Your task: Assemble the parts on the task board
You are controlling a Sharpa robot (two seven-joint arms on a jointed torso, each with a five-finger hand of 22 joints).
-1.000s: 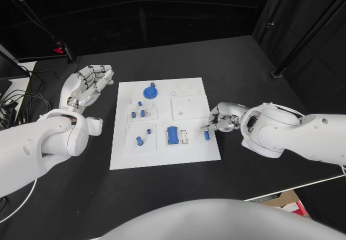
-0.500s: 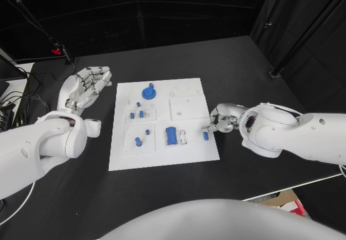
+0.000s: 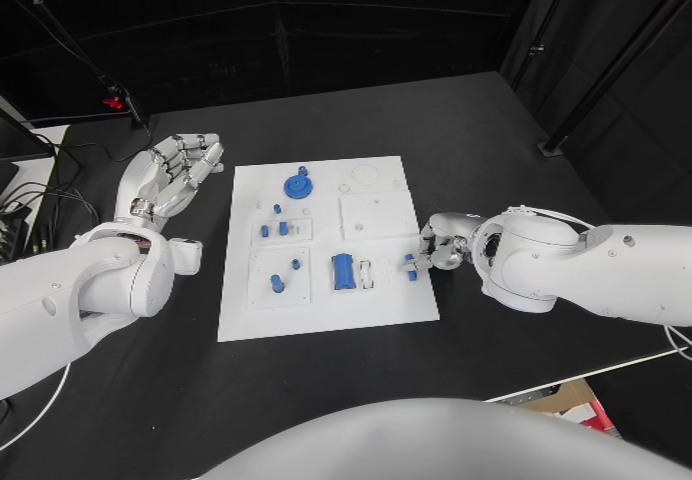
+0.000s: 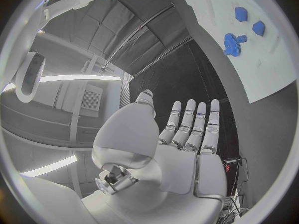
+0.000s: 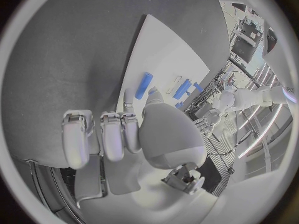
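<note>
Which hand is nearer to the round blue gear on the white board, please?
Left. The left hand lies open beside the board, near the round blue gear; the right hand is at the opposite edge, further down.

The right robot hand [image 5: 134, 134] rises over the black desk [image 5: 74, 59], its fingers [image 5: 77, 139] curled side by side, and one fingertip [image 5: 129, 95] reaches to the edge of the white task board [image 5: 165, 55]. A blue pin [image 5: 144, 85] lies on the board just beside that fingertip; whether the hand touches it cannot be told. Farther along the board lie a second blue part [image 5: 182, 88] and two small pale slots [image 5: 174, 79].
</note>
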